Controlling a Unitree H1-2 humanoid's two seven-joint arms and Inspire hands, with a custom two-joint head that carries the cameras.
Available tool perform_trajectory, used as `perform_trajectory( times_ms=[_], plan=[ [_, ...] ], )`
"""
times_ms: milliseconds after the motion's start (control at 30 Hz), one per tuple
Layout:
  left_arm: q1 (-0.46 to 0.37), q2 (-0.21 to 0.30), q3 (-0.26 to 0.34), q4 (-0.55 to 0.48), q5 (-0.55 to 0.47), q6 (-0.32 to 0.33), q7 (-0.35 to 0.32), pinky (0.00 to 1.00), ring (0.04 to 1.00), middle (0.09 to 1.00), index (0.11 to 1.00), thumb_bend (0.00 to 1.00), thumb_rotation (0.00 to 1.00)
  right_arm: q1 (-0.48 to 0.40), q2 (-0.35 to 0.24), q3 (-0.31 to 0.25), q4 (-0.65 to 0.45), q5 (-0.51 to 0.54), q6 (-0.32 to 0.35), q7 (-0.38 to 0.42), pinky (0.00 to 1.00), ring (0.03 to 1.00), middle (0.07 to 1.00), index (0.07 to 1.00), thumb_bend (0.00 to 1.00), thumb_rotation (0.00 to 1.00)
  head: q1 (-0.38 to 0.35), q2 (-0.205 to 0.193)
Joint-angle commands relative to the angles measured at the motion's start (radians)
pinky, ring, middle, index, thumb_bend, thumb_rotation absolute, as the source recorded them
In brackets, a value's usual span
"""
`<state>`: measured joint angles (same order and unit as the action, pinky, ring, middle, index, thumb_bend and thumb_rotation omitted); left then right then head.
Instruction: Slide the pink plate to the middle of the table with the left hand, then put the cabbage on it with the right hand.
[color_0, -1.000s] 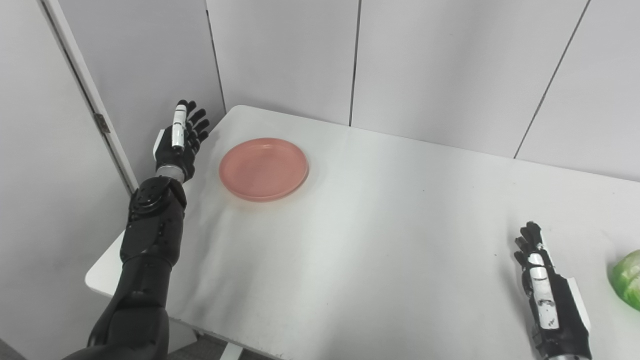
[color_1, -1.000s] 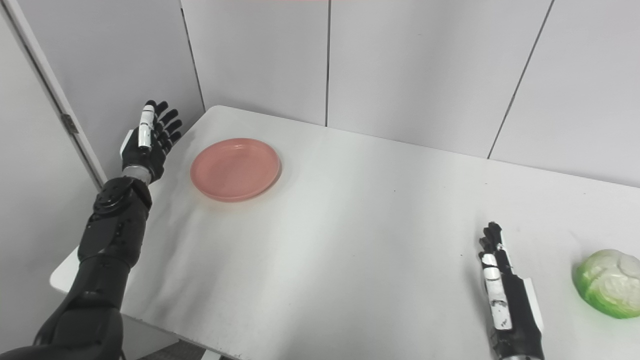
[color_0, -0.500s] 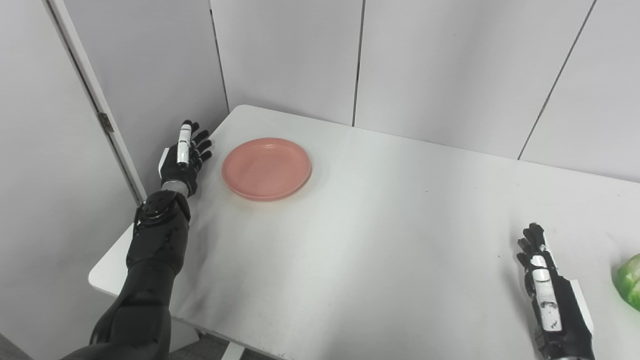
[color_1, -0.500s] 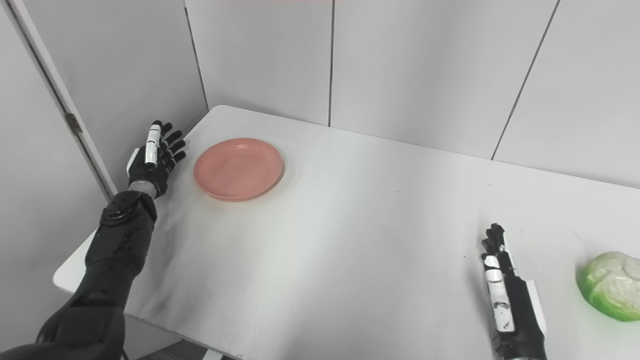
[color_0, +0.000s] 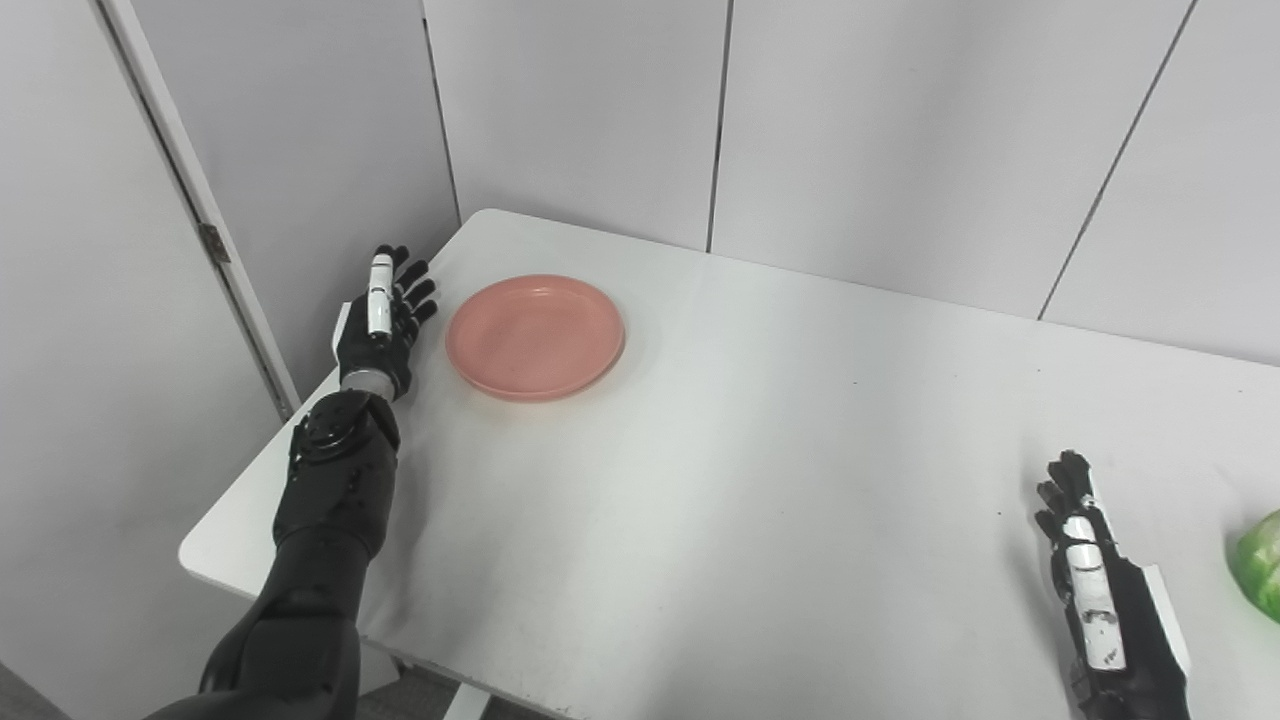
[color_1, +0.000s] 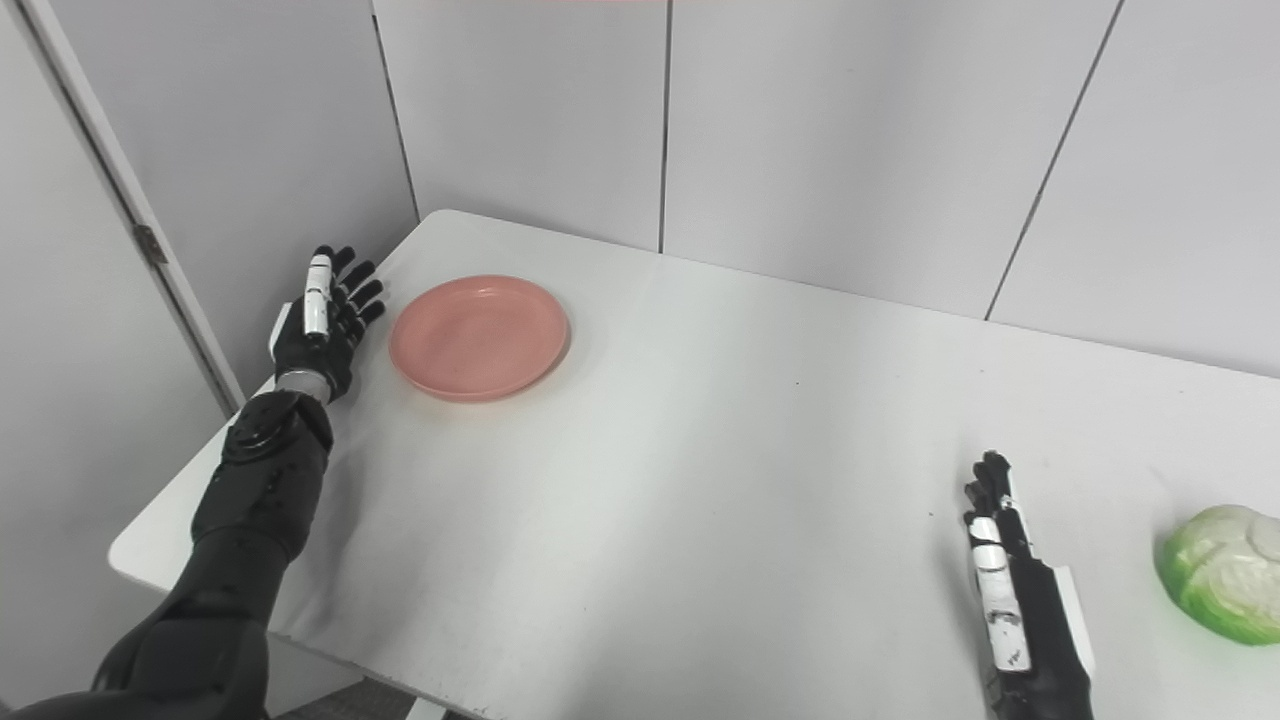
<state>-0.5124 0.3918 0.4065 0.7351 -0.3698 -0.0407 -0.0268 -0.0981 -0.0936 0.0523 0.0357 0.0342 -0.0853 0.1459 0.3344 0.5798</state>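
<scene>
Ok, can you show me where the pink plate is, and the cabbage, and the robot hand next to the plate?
pink plate (color_0: 535, 335), left eye view, middle of its flat inside.
cabbage (color_1: 1222, 585), right eye view, middle of its leafy top.
left robot hand (color_0: 380, 325), left eye view, back of the hand.

cabbage (color_0: 1262, 578): in the left eye view cut by the picture's edge at 3 o'clock, only a green sliver showing; the right eye view shows nearly all of it.
right hand (color_1: 1018, 600): wrist and arm cut off at the bottom edge, toward 5 o'clock; palm faces away, so its underside is hidden.
left hand (color_0: 381, 322): whether it touches the table's edge cannot be told.
left arm (color_0: 318, 545): upper part runs out at 7 o'clock.
table (color_1: 700, 480): the corner at 4 o'clock lies outside both pictures.
</scene>
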Motion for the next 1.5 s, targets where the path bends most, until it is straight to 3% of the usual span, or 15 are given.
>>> perform_trajectory(
  times_ms=[0, 300, 600, 1167, 1467],
  plan=[
    [-0.026, -0.009, -0.017, 0.004, 0.013, -0.021, -0.013, 0.92, 0.902, 0.897, 0.892, 0.44, 1.00, 0.040, 0.007, 0.004, 0.028, 0.005, 0.008, 0.002, 1.00, 0.990, 1.000, 1.000, 0.24, 1.00, -0.001, 0.001],
    [-0.029, -0.051, -0.059, 0.030, 0.016, -0.048, -0.025, 0.91, 0.896, 0.895, 0.887, 0.44, 1.00, 0.043, 0.012, 0.005, 0.031, 0.001, 0.001, -0.003, 1.00, 0.985, 1.000, 1.000, 0.25, 1.00, -0.015, 0.008],
    [0.002, -0.092, -0.083, -0.036, 0.016, -0.020, -0.049, 0.91, 0.895, 0.891, 0.882, 0.43, 1.00, 0.041, 0.016, 0.005, 0.034, 0.000, 0.005, -0.004, 1.00, 0.987, 1.000, 1.000, 0.28, 1.00, -0.034, 0.014],
    [0.069, -0.151, -0.136, -0.229, -0.002, 0.112, -0.107, 0.90, 0.889, 0.891, 0.885, 0.46, 1.00, 0.042, 0.035, 0.015, 0.031, -0.029, 0.007, -0.018, 1.00, 0.980, 0.996, 1.000, 0.28, 1.00, -0.119, 0.042],
    [0.087, -0.218, -0.183, -0.307, -0.023, 0.188, -0.139, 0.90, 0.890, 0.891, 0.888, 0.44, 1.00, 0.045, 0.059, 0.021, 0.018, -0.051, 0.016, -0.031, 1.00, 0.974, 0.991, 1.000, 0.28, 1.00, -0.187, 0.066]
  ],
)
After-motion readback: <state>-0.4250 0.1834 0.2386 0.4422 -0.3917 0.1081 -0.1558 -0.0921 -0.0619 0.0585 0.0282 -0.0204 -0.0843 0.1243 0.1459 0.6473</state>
